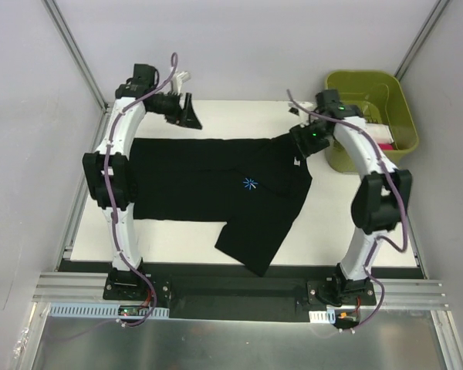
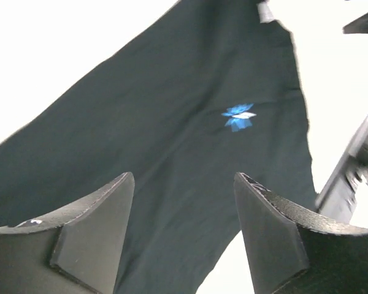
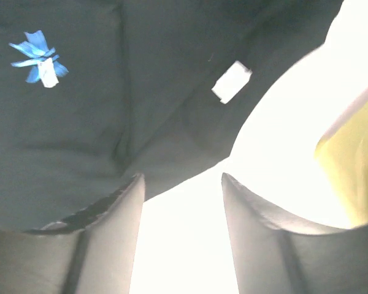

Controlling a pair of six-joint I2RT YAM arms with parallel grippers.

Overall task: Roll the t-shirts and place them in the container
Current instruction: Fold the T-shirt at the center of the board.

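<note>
A plain black cloth t-shirt [image 1: 208,181] lies flat on the white desk [image 1: 332,223], its long axis left to right and its neck end to the right. It bears a small light-blue starburst print [image 1: 251,183] and a white neck label [image 3: 231,81] whose writing is unreadable. The left tool [image 2: 184,184] and right tool [image 3: 181,184] both hang spread apart, grasping nothing.

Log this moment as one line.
t-shirt: black, spread on table, not rolled | left hand: open, empty | right hand: open, empty, near neck label

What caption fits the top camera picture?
Left pincer and right pincer, both open, at a black t-shirt near a green bin.
</note>
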